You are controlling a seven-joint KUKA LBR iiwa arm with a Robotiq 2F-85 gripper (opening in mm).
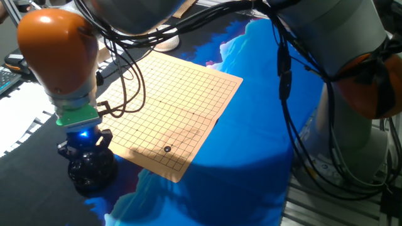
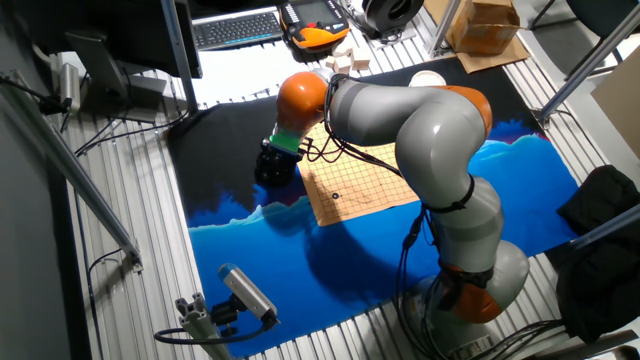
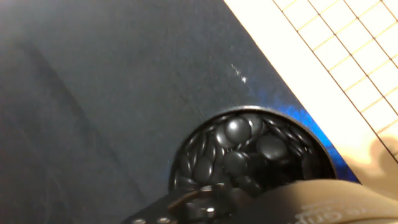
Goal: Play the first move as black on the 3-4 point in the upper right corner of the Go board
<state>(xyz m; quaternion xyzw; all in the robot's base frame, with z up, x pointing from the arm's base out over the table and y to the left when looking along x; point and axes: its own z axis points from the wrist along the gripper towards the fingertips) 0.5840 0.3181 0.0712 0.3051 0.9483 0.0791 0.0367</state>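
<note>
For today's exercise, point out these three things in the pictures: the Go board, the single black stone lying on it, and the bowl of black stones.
Go board [image 1: 182,94], one fixed view, bare grid near its middle.
Black stone [image 1: 167,149], one fixed view, its centre.
Bowl of black stones [image 3: 239,146], hand view, stones heaped inside.

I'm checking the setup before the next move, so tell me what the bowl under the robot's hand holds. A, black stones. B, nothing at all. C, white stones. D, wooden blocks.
A: the hand view looks down into the round bowl beside the board, and it is piled with glossy black stones.
</note>
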